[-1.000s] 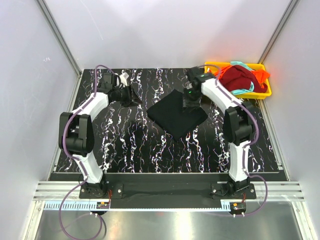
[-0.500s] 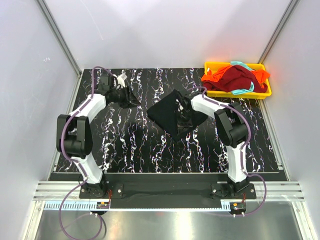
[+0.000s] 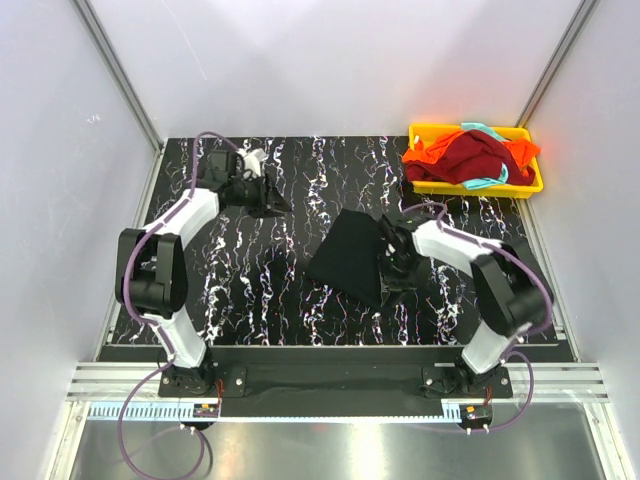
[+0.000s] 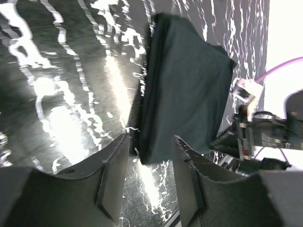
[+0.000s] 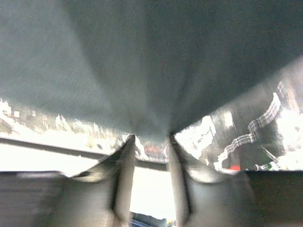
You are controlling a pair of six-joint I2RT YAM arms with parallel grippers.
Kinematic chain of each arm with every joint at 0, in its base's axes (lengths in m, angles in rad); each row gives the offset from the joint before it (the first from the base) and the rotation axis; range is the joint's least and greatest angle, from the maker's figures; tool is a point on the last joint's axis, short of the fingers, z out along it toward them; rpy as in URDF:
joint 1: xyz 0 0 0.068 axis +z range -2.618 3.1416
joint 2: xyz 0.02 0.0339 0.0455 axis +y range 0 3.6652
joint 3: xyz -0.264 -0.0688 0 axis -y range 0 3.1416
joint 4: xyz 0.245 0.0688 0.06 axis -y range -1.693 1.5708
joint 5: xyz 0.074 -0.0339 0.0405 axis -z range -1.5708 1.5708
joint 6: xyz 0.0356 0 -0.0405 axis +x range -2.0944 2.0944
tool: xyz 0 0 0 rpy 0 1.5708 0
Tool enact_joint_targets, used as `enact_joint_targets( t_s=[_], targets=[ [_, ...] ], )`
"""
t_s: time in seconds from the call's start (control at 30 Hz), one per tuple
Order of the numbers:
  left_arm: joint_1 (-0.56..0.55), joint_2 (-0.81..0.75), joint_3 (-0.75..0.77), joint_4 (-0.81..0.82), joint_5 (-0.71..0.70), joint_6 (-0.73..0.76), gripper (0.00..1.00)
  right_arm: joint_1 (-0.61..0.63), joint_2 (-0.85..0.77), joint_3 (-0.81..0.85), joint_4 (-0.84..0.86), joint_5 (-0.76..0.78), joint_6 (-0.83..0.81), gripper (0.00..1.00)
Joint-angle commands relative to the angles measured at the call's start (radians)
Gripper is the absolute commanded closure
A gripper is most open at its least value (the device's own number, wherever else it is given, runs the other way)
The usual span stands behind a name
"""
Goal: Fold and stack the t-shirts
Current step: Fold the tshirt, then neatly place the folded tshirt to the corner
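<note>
the black t-shirt (image 3: 348,258) lies folded in the middle of the table (image 3: 250,290). my right gripper (image 3: 392,266) sits at the shirt's 3 o'clock edge and pinches the cloth between its fingers (image 5: 124,175). my left gripper (image 3: 272,198) is spread with nothing in it, well apart from the shirt at its 10 o'clock. the other t-shirts (image 3: 472,155) lie heaped in the yellow tray (image 3: 428,186) at its 1 o'clock.

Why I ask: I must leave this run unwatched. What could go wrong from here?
The right tool pinches only a small bunch at the edge of the black t-shirt; it may slip out or drag the fold open. The left tool is open, off the cloth, so nothing steadies the other side; the shirt could skew.
</note>
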Motion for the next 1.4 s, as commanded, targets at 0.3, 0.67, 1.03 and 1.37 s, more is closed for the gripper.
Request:
enact_joint_targets(
  t_s=[0.3,0.67,1.03,1.37],
  targets=[
    [-0.236,0.3,0.255,0.099,-0.027,-0.033,0.5,-0.17,-0.316,0.046,-0.118,0.015,-0.043,0.31],
    [-0.269,0.487,0.396,0.155,-0.081,-0.009,0.43,-0.198,-0.402,-0.009,-0.121,-0.003,-0.06,0.31],
    [-0.325,0.582,0.427,0.145,-0.131,-0.024,0.41,-0.221,-0.417,-0.012,-0.119,-0.026,-0.108,0.32],
    [-0.338,0.604,0.43,0.146,-0.121,-0.055,0.95,-0.223,-0.429,-0.017,-0.118,-0.066,-0.12,0.33]
  ],
)
